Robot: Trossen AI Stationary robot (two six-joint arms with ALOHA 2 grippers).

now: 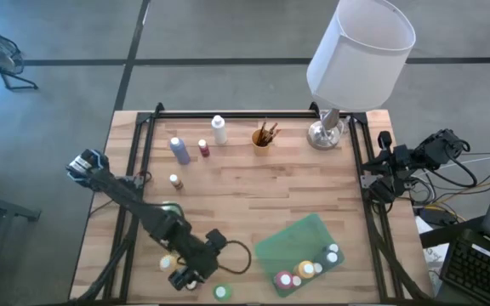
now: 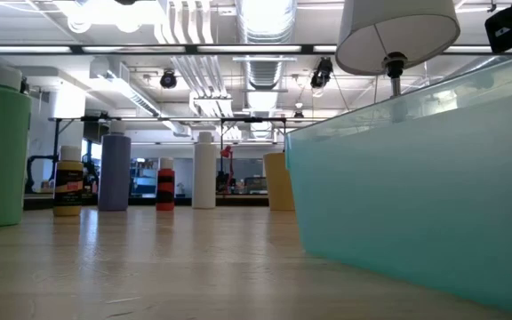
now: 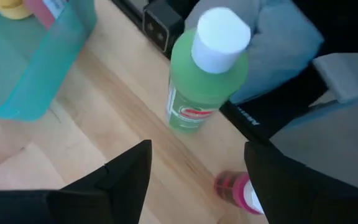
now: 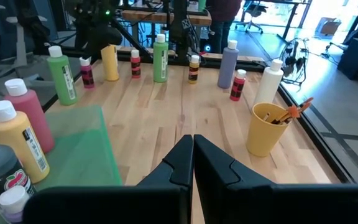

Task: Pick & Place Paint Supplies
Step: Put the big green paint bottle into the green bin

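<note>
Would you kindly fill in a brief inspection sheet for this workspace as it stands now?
Surface: wooden table, black-railed.
Job's things: teal bin holding several bottles; more bottles along the far side; green bottle by the near edge; yellow cup of brushes.
Clutter: lamp.
Grippers: left gripper open above the near edge, beside the green bottle; right gripper shut, parked over the table's right edge.
Cables: bundle beside the right arm.
Surroundings: grey floor.

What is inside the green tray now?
Inside the green tray, several bottles stand together at one end: pink, yellow, and dark ones with white caps. Their lower parts are hidden from above.
</note>
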